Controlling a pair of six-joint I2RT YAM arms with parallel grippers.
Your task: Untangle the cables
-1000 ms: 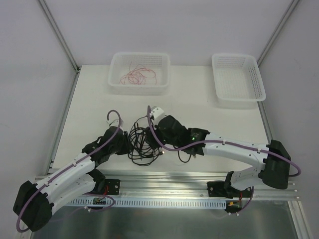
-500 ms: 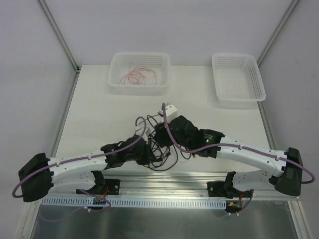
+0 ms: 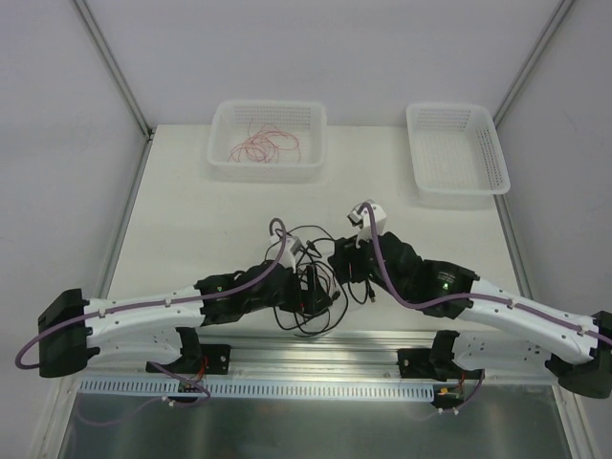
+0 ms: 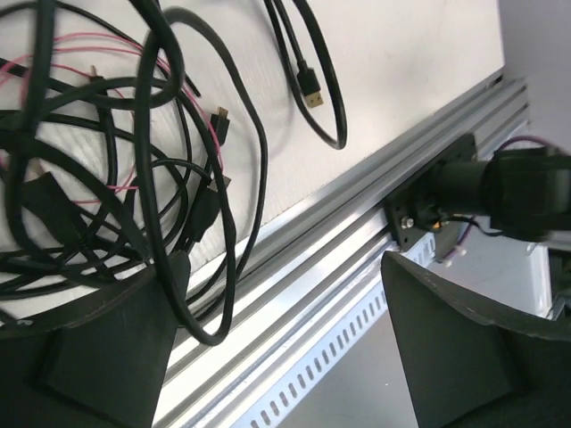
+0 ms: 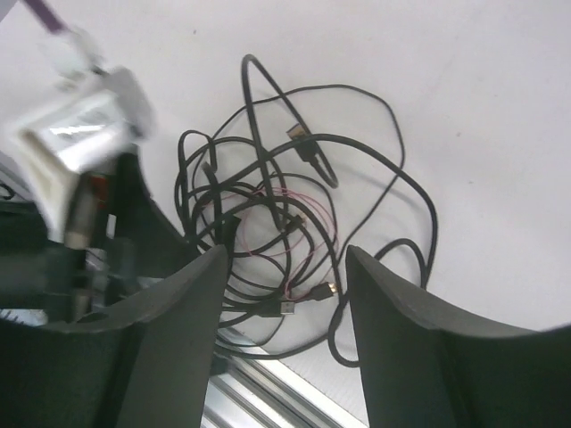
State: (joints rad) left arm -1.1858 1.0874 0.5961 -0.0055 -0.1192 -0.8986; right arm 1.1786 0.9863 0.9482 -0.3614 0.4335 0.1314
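Overhead, the left tool (image 3: 308, 287) covers part of the cables (image 5: 268, 223).

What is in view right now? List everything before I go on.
black cables: several, exact count unclear, black, one tangled pile at the table's front centre
pink wire: one thin strand, pink, threaded through that pile
red-pink wire: one loose coil, in the left basket
baskets: two, white mesh, far side; left basket, right basket
table: one, white
rail: one, silver, near edge
arms: two, white with purple hoses; left arm, right arm
left claw: open, a black loop across one finger
right claw: open, over the pile
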